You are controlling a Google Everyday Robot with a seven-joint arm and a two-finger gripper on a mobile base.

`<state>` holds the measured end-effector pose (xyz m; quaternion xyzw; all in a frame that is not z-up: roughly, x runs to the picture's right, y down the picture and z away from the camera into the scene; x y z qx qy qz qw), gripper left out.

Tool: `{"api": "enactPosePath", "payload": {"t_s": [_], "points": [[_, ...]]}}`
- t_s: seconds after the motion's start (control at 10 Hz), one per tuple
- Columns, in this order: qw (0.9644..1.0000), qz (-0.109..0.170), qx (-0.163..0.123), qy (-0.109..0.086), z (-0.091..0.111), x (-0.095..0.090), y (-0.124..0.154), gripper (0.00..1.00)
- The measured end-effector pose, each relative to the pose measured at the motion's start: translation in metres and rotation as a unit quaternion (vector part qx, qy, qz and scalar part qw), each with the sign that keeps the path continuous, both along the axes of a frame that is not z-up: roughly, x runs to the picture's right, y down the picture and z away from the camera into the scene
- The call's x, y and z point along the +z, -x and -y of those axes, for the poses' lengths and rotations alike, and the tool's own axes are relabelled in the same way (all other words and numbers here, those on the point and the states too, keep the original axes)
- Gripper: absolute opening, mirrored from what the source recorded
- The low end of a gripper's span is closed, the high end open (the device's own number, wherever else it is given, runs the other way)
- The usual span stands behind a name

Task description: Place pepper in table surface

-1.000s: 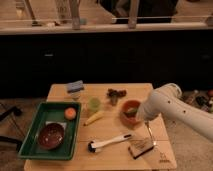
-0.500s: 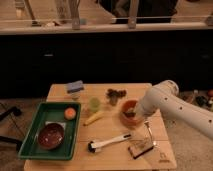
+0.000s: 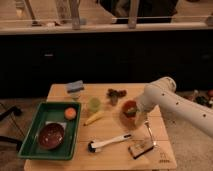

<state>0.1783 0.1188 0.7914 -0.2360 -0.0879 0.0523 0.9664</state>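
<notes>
My white arm reaches in from the right, and my gripper [image 3: 132, 113] is down at the orange-red bowl [image 3: 125, 106] near the middle of the light tan table surface [image 3: 107, 131]. A small dark green piece, likely the pepper [image 3: 131, 111], shows in the bowl right at the gripper. I cannot tell whether the gripper holds it.
A green tray [image 3: 31, 129] at the left holds an orange ball [image 3: 70, 113] and a dark red bowl [image 3: 51, 136]. Also on the table are a pale green cup [image 3: 94, 103], a yellow banana-like piece [image 3: 93, 118], a blue sponge [image 3: 75, 87], a dark object [image 3: 116, 94], a white brush [image 3: 109, 143] and a small item [image 3: 139, 149].
My arm has moved only slightly, keeping the gripper at the orange-red bowl. The other objects have not moved.
</notes>
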Motion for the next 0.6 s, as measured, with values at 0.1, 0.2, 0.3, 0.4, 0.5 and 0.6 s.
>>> {"api": "enactPosePath", "payload": {"t_s": [0.1, 0.2, 0.3, 0.4, 0.5, 0.6], "points": [[1.0000, -0.001, -0.002, -0.001, 0.005, 0.007, 0.000, 0.80], [1.0000, -0.003, -0.003, -0.001, 0.008, 0.012, 0.000, 0.80], [1.0000, -0.004, -0.003, -0.001, 0.012, 0.019, -0.001, 0.80], [1.0000, -0.005, -0.003, -0.003, 0.015, 0.024, -0.003, 0.80], [1.0000, -0.002, -0.004, -0.007, 0.016, 0.027, -0.005, 0.80], [0.9999, 0.002, -0.005, -0.011, 0.017, 0.029, -0.007, 0.80]]}}
